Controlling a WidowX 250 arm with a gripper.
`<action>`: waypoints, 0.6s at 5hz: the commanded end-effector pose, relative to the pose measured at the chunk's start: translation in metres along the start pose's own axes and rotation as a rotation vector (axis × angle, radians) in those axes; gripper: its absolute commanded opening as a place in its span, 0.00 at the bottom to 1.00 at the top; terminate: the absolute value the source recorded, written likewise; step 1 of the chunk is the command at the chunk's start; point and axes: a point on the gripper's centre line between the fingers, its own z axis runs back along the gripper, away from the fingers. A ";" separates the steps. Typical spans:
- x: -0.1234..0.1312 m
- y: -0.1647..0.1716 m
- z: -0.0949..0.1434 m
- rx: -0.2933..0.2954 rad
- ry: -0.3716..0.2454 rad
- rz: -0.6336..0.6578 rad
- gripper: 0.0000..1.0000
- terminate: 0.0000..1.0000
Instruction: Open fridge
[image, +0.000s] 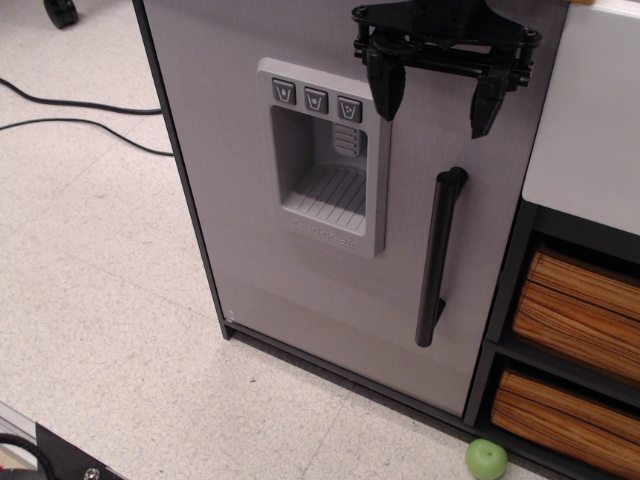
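The fridge (260, 270) is a tall toy unit with a light grey door, a dark frame and a recessed dispenser panel (322, 150) with three buttons. Its door is shut. A vertical black bar handle (440, 255) runs down the door's right side. My black gripper (438, 110) hangs open at the top of the view, in front of the door. Its fingers (385, 90) point down, one over the dispenser's right edge and one further right. The fingertips are above the handle's top end and do not touch it. Nothing is held.
A white-fronted unit (590, 120) with striped wooden drawers (575, 310) stands to the right of the fridge. A green toy apple lies on the floor by its base. Black cables (80, 115) run across the speckled floor at the left.
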 end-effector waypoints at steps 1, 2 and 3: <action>0.000 0.000 0.000 0.000 0.000 0.000 1.00 0.00; -0.008 -0.002 -0.017 -0.017 -0.034 -0.067 1.00 0.00; -0.012 -0.003 -0.033 0.006 -0.081 -0.122 1.00 0.00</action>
